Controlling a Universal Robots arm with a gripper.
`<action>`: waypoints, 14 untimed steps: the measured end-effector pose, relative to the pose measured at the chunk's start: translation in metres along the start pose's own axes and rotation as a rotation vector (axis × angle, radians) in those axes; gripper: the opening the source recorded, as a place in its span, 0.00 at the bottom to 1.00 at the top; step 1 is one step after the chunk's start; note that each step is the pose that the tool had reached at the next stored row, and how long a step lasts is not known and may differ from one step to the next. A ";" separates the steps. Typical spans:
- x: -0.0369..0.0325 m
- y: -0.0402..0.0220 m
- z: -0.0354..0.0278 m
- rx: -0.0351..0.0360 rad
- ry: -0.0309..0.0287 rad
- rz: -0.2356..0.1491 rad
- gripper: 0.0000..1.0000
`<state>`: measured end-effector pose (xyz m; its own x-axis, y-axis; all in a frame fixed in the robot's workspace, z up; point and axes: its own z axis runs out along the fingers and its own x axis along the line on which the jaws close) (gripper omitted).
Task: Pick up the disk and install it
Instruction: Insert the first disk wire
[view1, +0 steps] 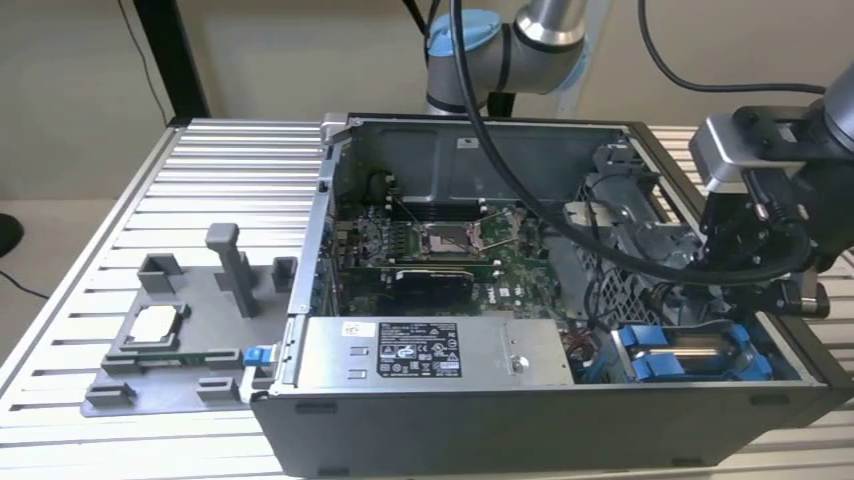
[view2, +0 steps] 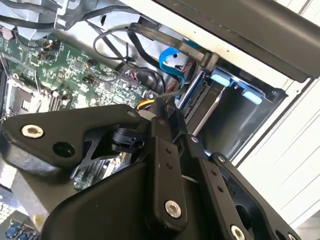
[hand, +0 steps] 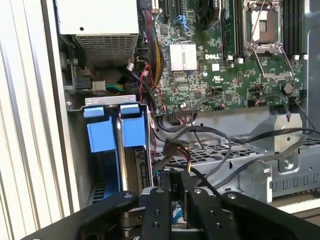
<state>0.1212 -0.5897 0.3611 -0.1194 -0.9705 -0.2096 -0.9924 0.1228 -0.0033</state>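
The disk (view1: 699, 357), silver-grey metal in a bright blue bracket, sits in the drive bay at the front corner of the open computer case (view1: 534, 420), on the exterior view's right. Its blue bracket tabs (hand: 134, 131) show in the first wrist view, and again as the blue tabs (view2: 235, 85) in the second wrist view. My gripper (view1: 721, 305) hangs just above and behind the bay. Its black fingers (hand: 157, 210) lie close together, shut with nothing between them, and the fingertips sit beside a bundle of cables (hand: 172, 150). I cannot tell whether they touch the disk.
A grey power supply box (view1: 427, 350) with a white label lies beside the bay. The motherboard (view1: 441, 250) fills the case floor. Black cables (view1: 561, 220) cross the case. On the exterior view's left, a grey fixture (view1: 174, 340) holds a small square chip (view1: 154, 325) and upright posts.
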 end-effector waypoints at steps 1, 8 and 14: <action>0.0006 -0.0004 0.0000 0.0004 0.0014 0.001 0.00; 0.0033 -0.0064 -0.0005 0.0013 0.0245 0.003 0.00; 0.0054 -0.0145 -0.0009 -0.0296 0.0546 0.009 0.00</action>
<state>0.1349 -0.5969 0.3608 -0.1288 -0.9793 -0.1559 -0.9916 0.1260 0.0274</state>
